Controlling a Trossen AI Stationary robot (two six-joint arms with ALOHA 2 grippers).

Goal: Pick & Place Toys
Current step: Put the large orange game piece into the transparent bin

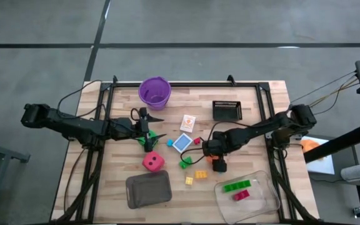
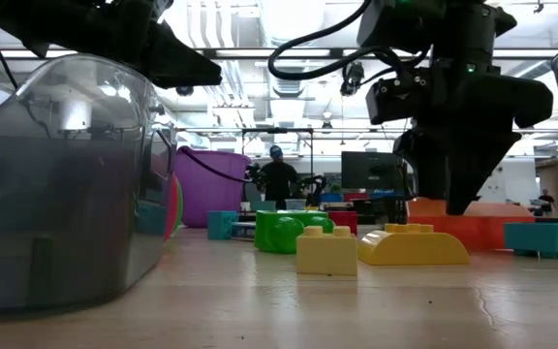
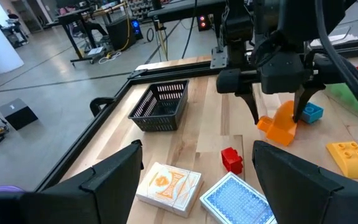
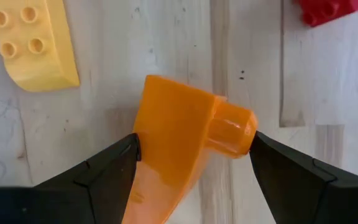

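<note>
High view: right gripper (image 1: 219, 164) lowered over an orange brick (image 1: 218, 159) toward the right of the tabletop (image 1: 252, 115), inward of the clear tray (image 1: 269, 194) at the near right corner; green and red bricks lying in that tray. Left gripper (image 1: 150, 132) over a round green object (image 1: 147, 143) mid-table, purple cup (image 1: 154, 91) near the far edge, red die (image 1: 153, 162) beside the grey tray (image 1: 147, 190) at the near edge.

Low view: dark fingers coming down onto the orange brick (image 2: 458, 225); yellow bricks (image 2: 368, 247) in front.

Left wrist view: own fingers spread wide, empty, picture cards (image 3: 201, 191) between them; farther off, right gripper (image 3: 278, 118) straddling the orange brick (image 3: 280, 124).

Right wrist view: fingers wide on either side of the orange brick (image 4: 182, 142), contact hard to tell; yellow brick (image 4: 32, 42) apart.
</note>
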